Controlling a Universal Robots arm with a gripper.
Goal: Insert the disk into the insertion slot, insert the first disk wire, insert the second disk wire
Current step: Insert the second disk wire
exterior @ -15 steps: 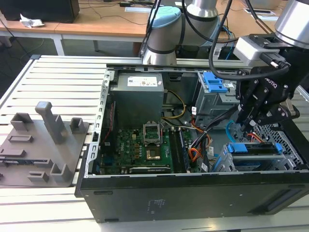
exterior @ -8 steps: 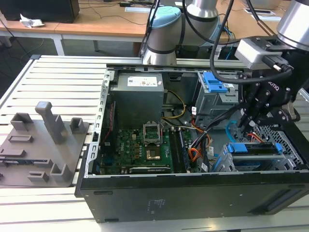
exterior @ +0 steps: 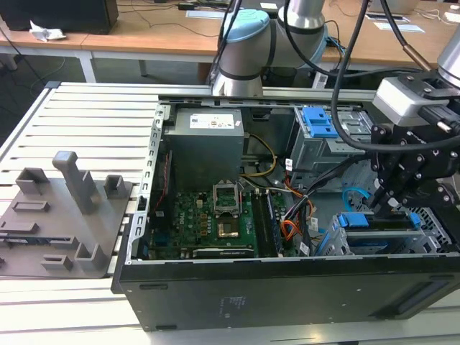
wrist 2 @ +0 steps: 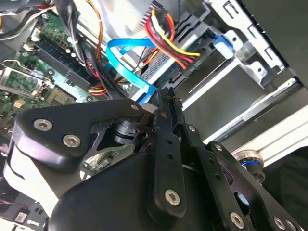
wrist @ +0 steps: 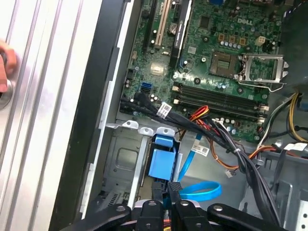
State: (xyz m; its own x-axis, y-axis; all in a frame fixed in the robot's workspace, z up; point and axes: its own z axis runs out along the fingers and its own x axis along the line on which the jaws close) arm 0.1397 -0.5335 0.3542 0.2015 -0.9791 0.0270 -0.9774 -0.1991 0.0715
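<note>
Your gripper (wrist 2: 166, 98) reaches deep into the open computer case (exterior: 287, 287), jaws pressed together at the blue cable (wrist 2: 126, 60), whose plug sits just behind the disk (exterior: 374, 223) seated in its slot (exterior: 338, 248).

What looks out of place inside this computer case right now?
Nothing looks damaged. One oddity: the light-blue data cable loops loose beside the drive bay, its end at the pincer tips. In the second wrist view, the orange-red wire bundle runs to the disk.

Slatted table (exterior: 79, 115) carries computer case (exterior: 287, 287), grey fixture (exterior: 65, 215)
</note>
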